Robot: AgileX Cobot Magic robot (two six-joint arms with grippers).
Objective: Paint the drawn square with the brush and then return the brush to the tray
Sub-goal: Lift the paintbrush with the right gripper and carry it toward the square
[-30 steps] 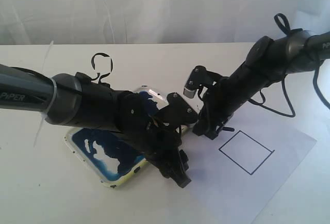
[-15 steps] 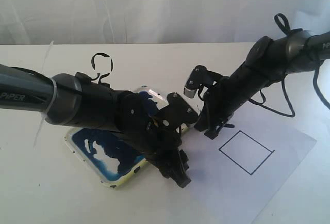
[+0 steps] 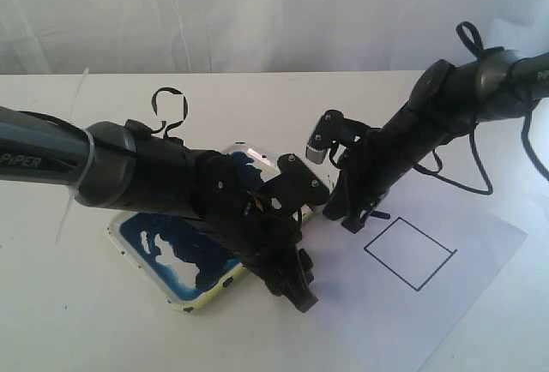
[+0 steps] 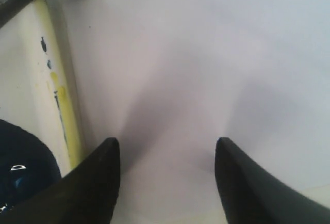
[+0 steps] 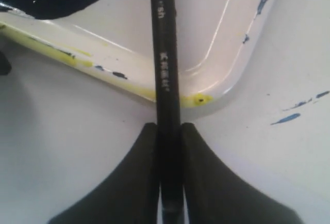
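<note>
the right gripper (image 5: 167, 131) is clamped on the brush (image 5: 164, 53), which runs ahead of its fingertips across the tray (image 5: 129, 82) rim, so lift it steadily toward the blank drawn square (image 3: 410, 253) just beside that gripper, while the left gripper (image 4: 167, 152) hangs spread apart.

Ahead of the right gripper (image 5: 169, 128), the brush (image 5: 164, 53) handle runs off the picture's edge over the tray (image 5: 129, 82), so its bristle end is cut off. Its rear is hidden between the fingers. In the exterior view the left arm (image 3: 129, 171) covers the tray's middle, and only a short dark end of the brush can be made out. Beside the left gripper (image 4: 167, 149), a strip of tray rim and dark blue paint show.
</note>
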